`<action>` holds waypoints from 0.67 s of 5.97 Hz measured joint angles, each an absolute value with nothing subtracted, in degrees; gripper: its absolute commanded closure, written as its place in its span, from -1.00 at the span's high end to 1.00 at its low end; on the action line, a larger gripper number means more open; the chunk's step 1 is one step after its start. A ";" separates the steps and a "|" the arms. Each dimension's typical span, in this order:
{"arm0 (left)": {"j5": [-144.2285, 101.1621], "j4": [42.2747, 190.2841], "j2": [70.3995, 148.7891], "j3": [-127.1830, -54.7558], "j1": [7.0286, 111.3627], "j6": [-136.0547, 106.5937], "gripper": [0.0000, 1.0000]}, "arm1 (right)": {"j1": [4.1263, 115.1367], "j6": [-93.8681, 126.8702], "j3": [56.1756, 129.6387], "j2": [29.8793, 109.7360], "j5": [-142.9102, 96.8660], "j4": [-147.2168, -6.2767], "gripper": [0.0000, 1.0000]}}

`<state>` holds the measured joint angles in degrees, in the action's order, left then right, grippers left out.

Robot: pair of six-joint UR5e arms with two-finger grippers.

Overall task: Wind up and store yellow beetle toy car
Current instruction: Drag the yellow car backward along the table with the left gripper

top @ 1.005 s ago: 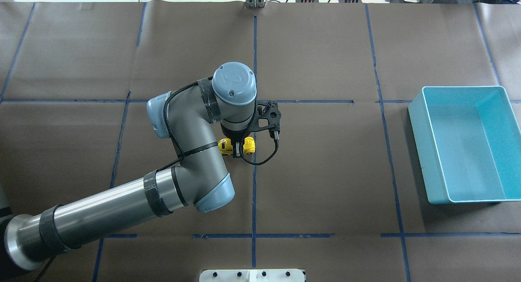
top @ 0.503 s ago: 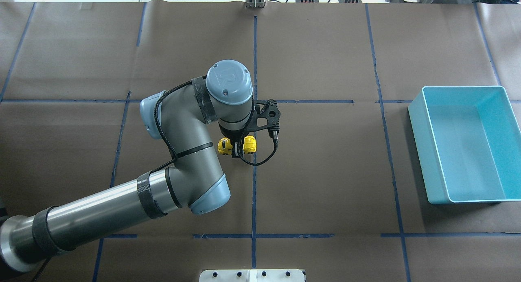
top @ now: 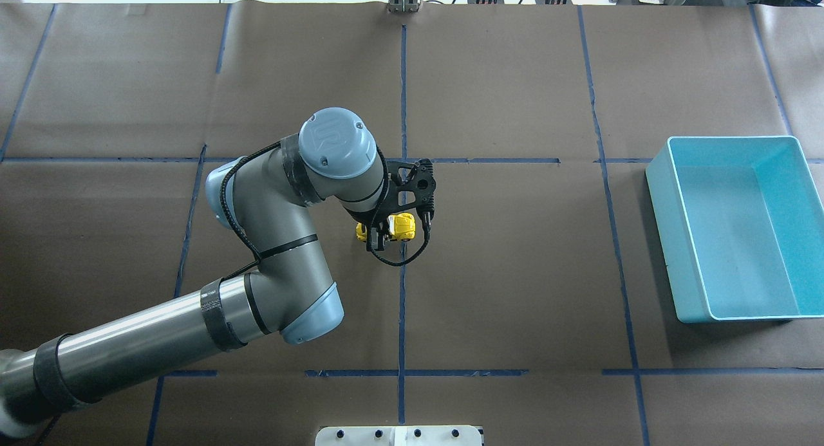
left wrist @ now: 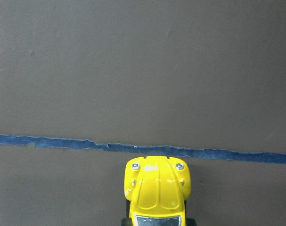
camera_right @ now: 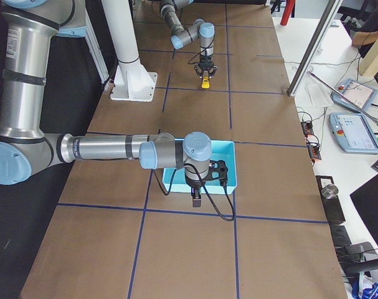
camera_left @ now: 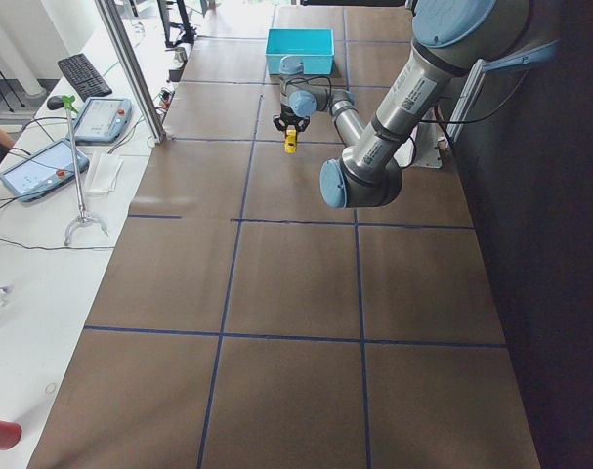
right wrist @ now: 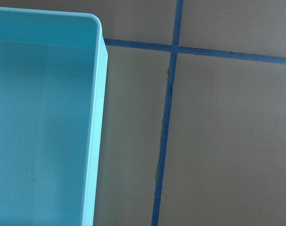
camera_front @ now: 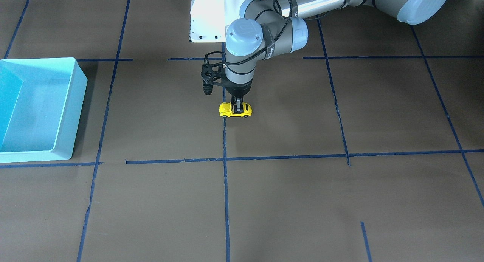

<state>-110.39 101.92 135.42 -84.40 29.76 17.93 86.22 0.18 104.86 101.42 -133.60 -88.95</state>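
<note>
Held just above the brown table (top: 515, 272), the yellow beetle toy car (camera_front: 235, 110) hangs near the middle with its nose at a blue tape line (left wrist: 86, 143). The left gripper (camera_front: 238, 110) points straight down over it, its fingers clamped across the car's body just behind the hood. The teal bin (top: 676, 240) stands well apart toward the robot's right. The right gripper (camera_right: 195, 200) hangs at the bin's near edge, seen only from the side, so whether its fingers are spread or closed cannot be told.
</note>
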 measured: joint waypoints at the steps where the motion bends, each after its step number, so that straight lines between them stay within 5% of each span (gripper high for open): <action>1: -110.42 105.65 134.00 -84.43 29.92 17.98 -0.97 | 86.22 0.18 104.85 101.43 -133.59 -88.92 1.00; 4: -110.56 110.09 131.81 -84.71 30.18 17.94 -0.97 | 86.22 0.18 104.79 101.43 -133.59 -88.94 1.00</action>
<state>-110.56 110.09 131.81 -84.71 30.18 17.94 86.22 0.18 104.79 101.43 -133.59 -88.94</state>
